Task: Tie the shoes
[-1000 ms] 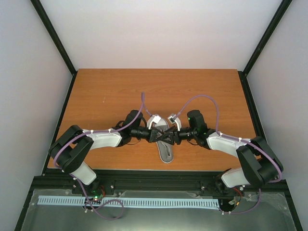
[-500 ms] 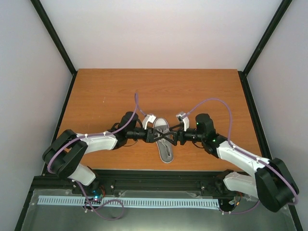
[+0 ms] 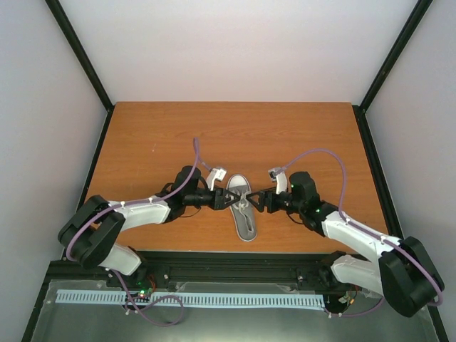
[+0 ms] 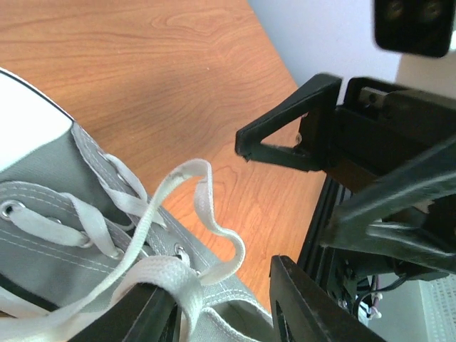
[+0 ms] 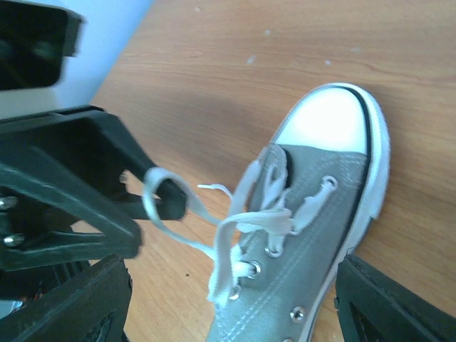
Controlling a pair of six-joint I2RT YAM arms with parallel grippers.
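The grey sneaker (image 3: 244,214) lies on the wooden table (image 3: 164,135), white toe cap toward the back, its white laces (image 5: 242,221) loose. My left gripper (image 3: 229,199) is at its left side and my right gripper (image 3: 255,201) at its right, tips almost meeting over the laces. In the left wrist view the left gripper (image 4: 217,285) is open above the shoe (image 4: 64,178), with a lace loop (image 4: 206,206) draped over one finger. The right gripper (image 5: 233,267) is open wide over the shoe (image 5: 335,206), holding nothing.
Black frame posts and pale walls enclose the table. A black rail (image 3: 235,260) runs along the near edge, just beyond the shoe's heel. Purple cables (image 3: 320,153) arch over both arms.
A second ago both grippers were crossed over the middle of the shoe. They have drawn apart, left to the left and right to the right, leaving a lace loop on the left finger.
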